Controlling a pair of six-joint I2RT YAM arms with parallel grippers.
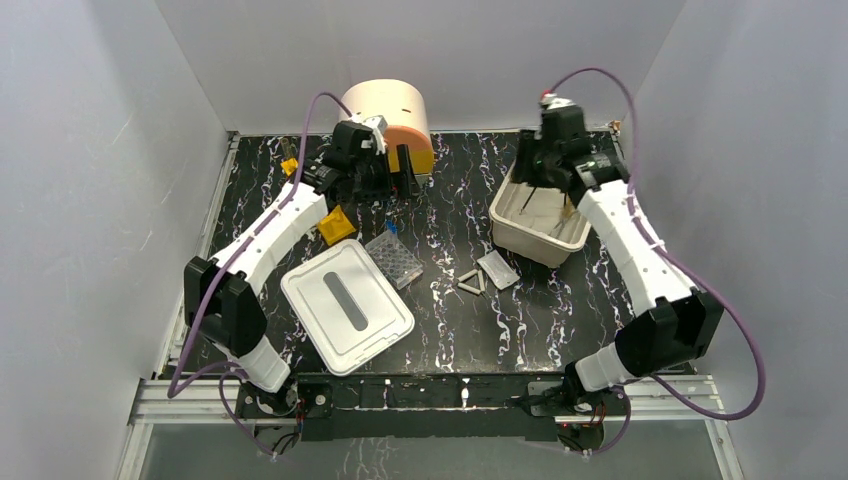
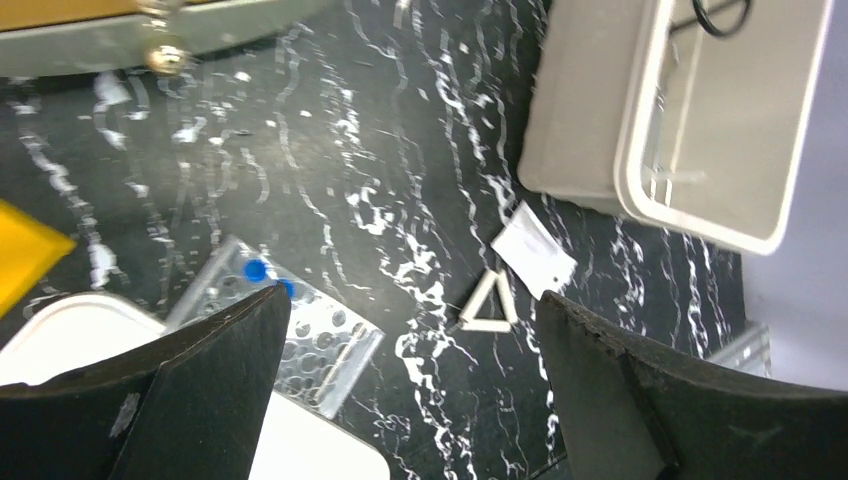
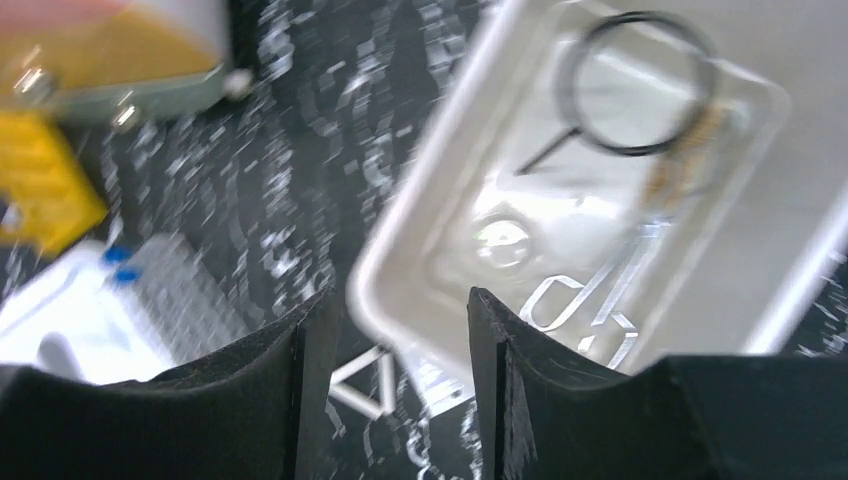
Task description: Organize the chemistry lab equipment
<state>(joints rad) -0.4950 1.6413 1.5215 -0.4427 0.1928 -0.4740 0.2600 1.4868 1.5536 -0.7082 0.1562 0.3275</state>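
My right gripper (image 1: 548, 170) hangs open and empty over the white bin (image 1: 515, 232). In the blurred right wrist view its jaws (image 3: 400, 300) stand apart above the bin's near corner (image 3: 400, 260). Inside lie a black round frame (image 3: 635, 85), a clear round dish (image 3: 500, 240) and other clear pieces. My left gripper (image 1: 385, 178) is wide open and empty near the drawer unit (image 1: 385, 110), well above the table (image 2: 410, 300). On the table lie the white triangle (image 1: 472, 282) (image 2: 490, 303), a flat pale slide (image 1: 497, 270) (image 2: 533, 250), the clear well plate (image 1: 393, 258) (image 2: 300, 335) and the yellow rack (image 1: 336, 224).
The white lid with a grey slot (image 1: 345, 305) lies at the front left, touching the well plate. A small yellow piece (image 1: 289, 166) sits by the left rail. The round peach drawer unit stands at the back. Grey walls close in on three sides.
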